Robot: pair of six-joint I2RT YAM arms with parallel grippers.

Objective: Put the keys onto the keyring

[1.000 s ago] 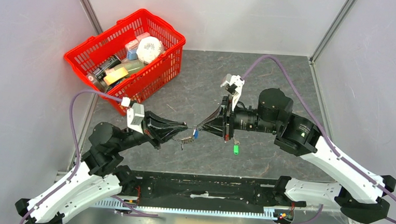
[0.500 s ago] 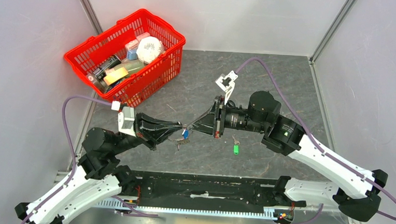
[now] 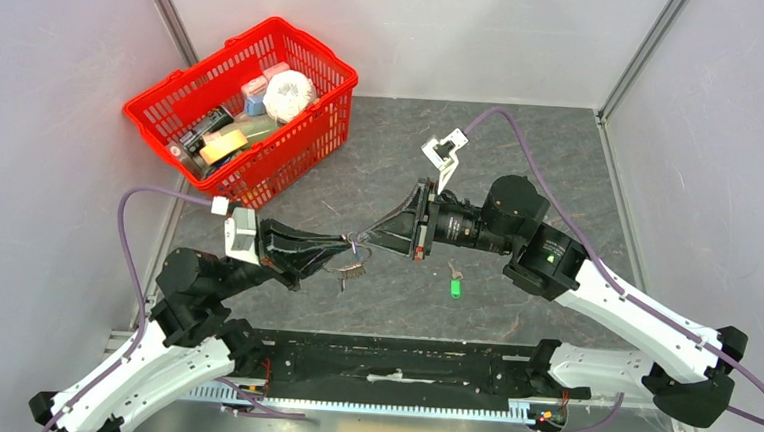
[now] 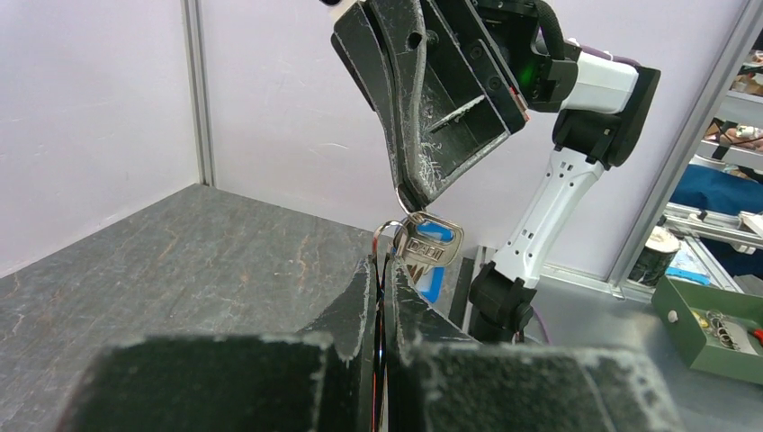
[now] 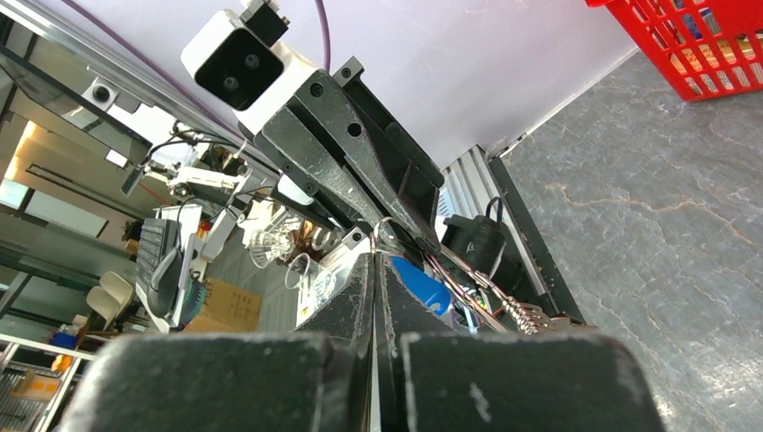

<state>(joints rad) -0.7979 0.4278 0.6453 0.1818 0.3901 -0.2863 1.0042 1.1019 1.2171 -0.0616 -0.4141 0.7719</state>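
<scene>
Meeting tip to tip above the tabletop [image 3: 381, 166]: left gripper [image 3: 350, 245] jaws pinched shut on the keyring [image 4: 389, 232], silver keys [image 3: 352, 267] dangling; right gripper [image 3: 365, 242] jaws closed against it. Green key [image 3: 455, 289] lies on the tabletop.

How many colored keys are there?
2. A blue key is up between the left hand and right hand. A green key lies on the table. Others may be hidden.
</scene>
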